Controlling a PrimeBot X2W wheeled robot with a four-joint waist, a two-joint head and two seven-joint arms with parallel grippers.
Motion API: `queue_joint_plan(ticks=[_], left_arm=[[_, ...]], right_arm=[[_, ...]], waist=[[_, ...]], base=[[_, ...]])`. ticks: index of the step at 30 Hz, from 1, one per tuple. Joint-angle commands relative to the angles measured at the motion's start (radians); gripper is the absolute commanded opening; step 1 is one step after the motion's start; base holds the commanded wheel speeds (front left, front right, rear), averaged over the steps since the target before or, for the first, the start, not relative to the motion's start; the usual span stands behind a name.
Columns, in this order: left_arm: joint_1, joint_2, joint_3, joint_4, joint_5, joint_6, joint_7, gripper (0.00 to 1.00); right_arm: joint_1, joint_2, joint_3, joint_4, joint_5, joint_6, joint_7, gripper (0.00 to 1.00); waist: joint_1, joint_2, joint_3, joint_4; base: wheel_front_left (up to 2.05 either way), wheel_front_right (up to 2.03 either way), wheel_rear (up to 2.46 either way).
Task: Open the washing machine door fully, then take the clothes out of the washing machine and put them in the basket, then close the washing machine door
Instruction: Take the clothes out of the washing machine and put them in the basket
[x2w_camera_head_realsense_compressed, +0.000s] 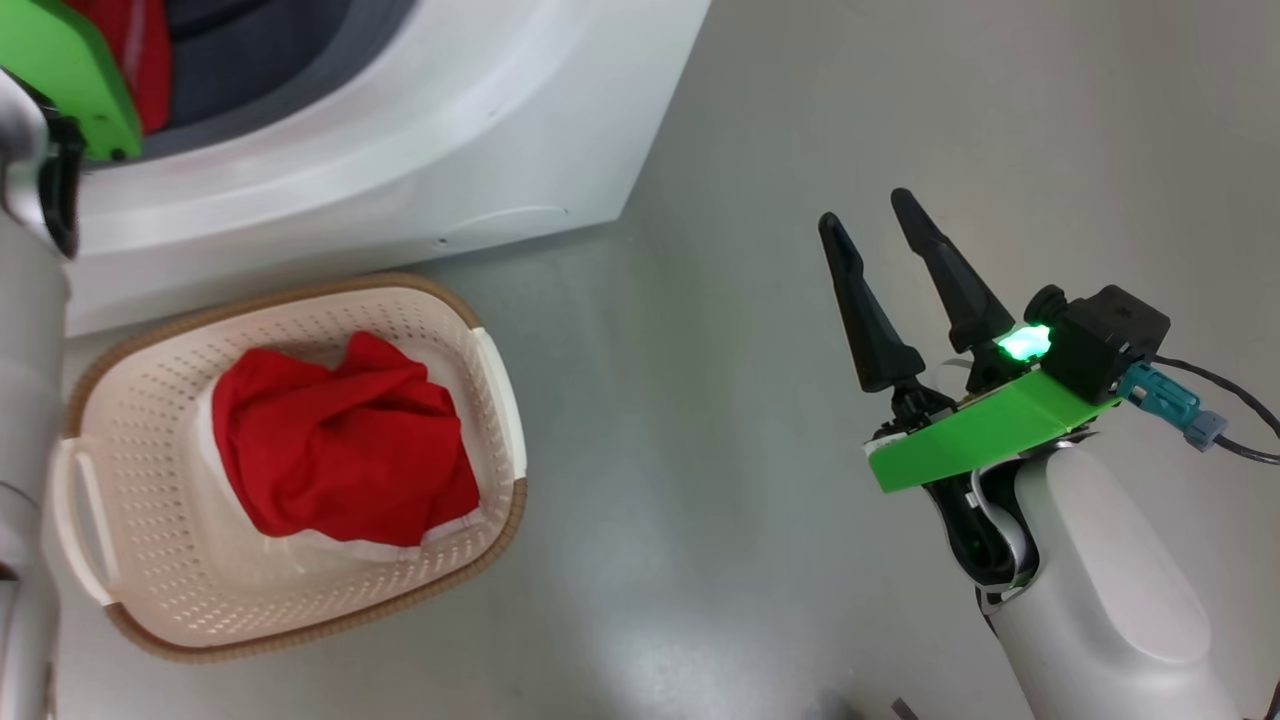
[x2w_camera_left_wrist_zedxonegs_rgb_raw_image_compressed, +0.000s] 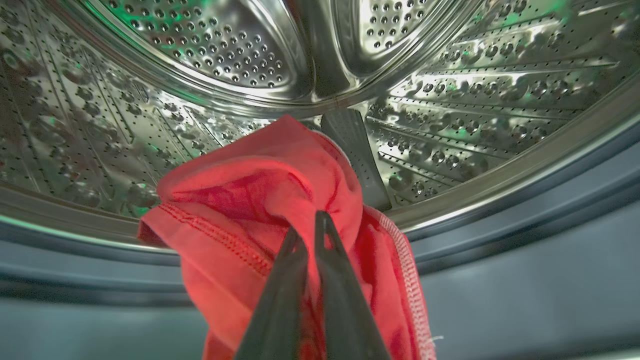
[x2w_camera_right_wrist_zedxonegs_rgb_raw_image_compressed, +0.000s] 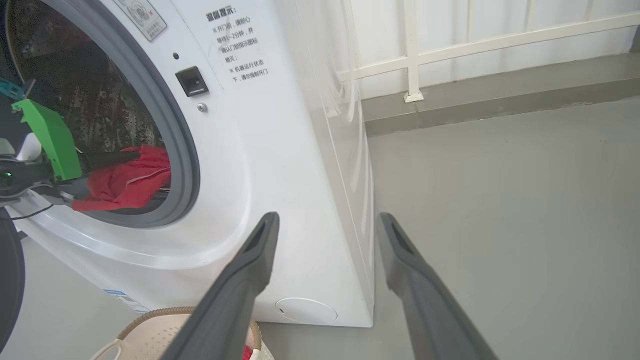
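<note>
A: Left gripper, status?

B: Jaws pinched together on a fold of a red garment at the mouth of the drum. The cloth hangs off the fingers in front of the drum lip and the grey ring. A stitched hem shows along its left side.

A: Right gripper?

B: Jaws wide, nothing between them. It hangs over bare floor, to the right of the washer and apart from it.

A: Basket?

B: On the floor just in front of the washer, below the opening. A second red garment lies crumpled inside, with white trim along its lower edge.

A: Any writing?

B: On the washer front, right of the opening, there is a printed Chinese notice. The heading reads 温馨提示, with two marked items beneath. I make out 开门 in the first and 请勿强制开门 closing the second. The rest is too small for a sure reading. Up and left of it is a sticker with a red cross, its text unreadable. A blue label sits low on the front near the basket, also unreadable.

A: Door?

B: There is a dark curved edge at the lower left of the right wrist view. I cannot tell whether that is the door. The opening stands uncovered.
</note>
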Motion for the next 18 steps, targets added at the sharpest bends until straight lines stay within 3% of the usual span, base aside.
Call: queue_joint_plan(ticks=[1,18], left_arm=[[0.003,0.026,0.002,-0.026,-0.006,-0.01,-0.031,0.0],[0.109,-0.025,-0.009,-0.047,-0.037,-0.049,-0.211,0.0]], right_arm=[[0.03,-0.004,0.019,-0.016,-0.006,0.002,-0.012,1.0],[0.078,-0.025,0.017,0.008,0.009,0.002,-0.012,1.0]], waist=[[0.0,0.0,-0.03,0.024],[0.0,0.0,-0.167,0.08]], base=[[0.0,0.0,0.0],[0.0,0.0,0.0]])
